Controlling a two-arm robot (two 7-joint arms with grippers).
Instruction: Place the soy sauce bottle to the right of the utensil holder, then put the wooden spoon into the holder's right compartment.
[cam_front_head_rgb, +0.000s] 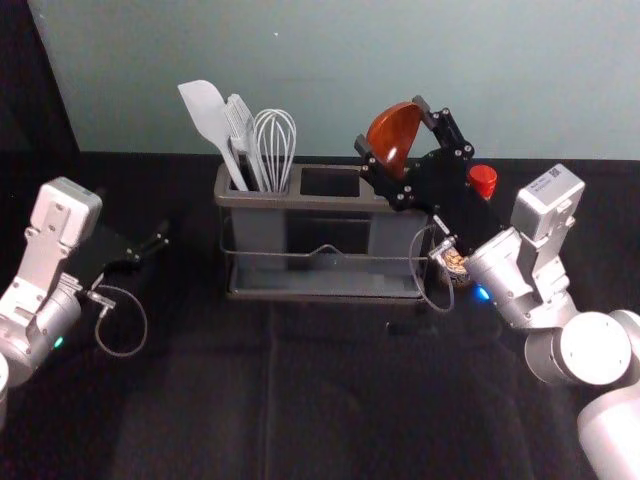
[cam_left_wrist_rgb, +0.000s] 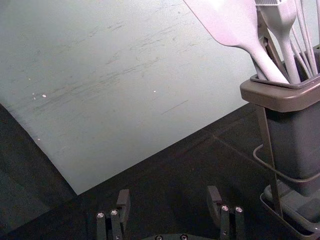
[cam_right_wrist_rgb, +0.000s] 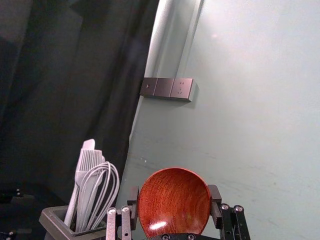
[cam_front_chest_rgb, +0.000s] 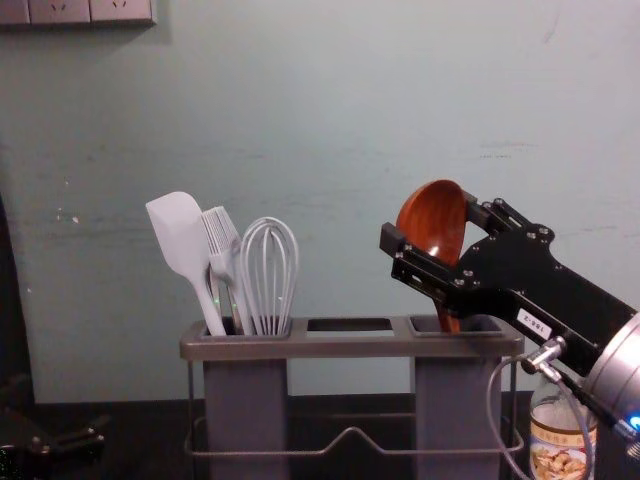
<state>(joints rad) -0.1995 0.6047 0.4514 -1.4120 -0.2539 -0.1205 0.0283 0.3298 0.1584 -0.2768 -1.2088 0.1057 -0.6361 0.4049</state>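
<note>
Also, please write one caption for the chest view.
Right pincer around the bowl of a wooden spoon, its handle in the holder's right compartment.

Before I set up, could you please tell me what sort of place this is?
Probably a robot test area staged as a kitchen: a utensil holder and a bottle stand on a black cloth, with a socket panel on the wall.

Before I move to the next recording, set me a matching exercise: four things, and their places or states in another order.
1. wooden spoon
2. whisk
3. soy sauce bottle
4. left gripper

A. right of the utensil holder
B. open, left of the holder
C. in the left compartment, beside the spatula
D. held by the right gripper, dipping into the right compartment

Pairs: 1-D, 2-C, 3-A, 4-B
</note>
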